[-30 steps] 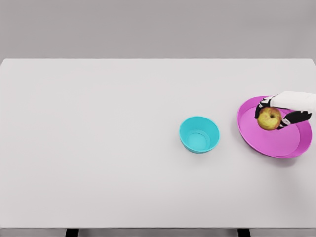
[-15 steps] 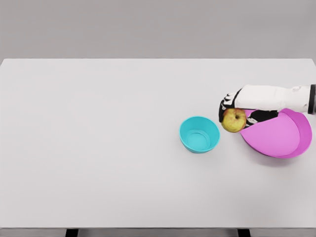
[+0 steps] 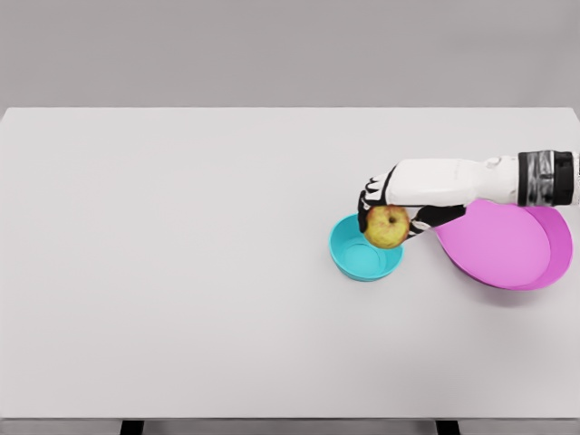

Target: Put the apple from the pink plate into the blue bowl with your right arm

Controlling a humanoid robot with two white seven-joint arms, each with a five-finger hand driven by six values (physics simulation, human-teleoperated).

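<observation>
A yellow-red apple [image 3: 387,227] hangs in the grasp of my right hand [image 3: 384,214], whose dark fingers curl around it from above and behind. The apple is over the right rim of the blue bowl [image 3: 359,256], partly covering it. My white right arm reaches in from the right edge, passing over the top of the pink plate [image 3: 504,252]. The plate sits to the right of the bowl with nothing on it, its rim looking lifted at the right. The left arm does not show.
The white table [image 3: 181,272] spreads wide to the left and front of the bowl. Its far edge meets a grey wall; two dark legs show at the bottom edge.
My right hand has carried the apple leftward, from above the pink plate to over the blue bowl's right rim. The plate has stayed in place.
</observation>
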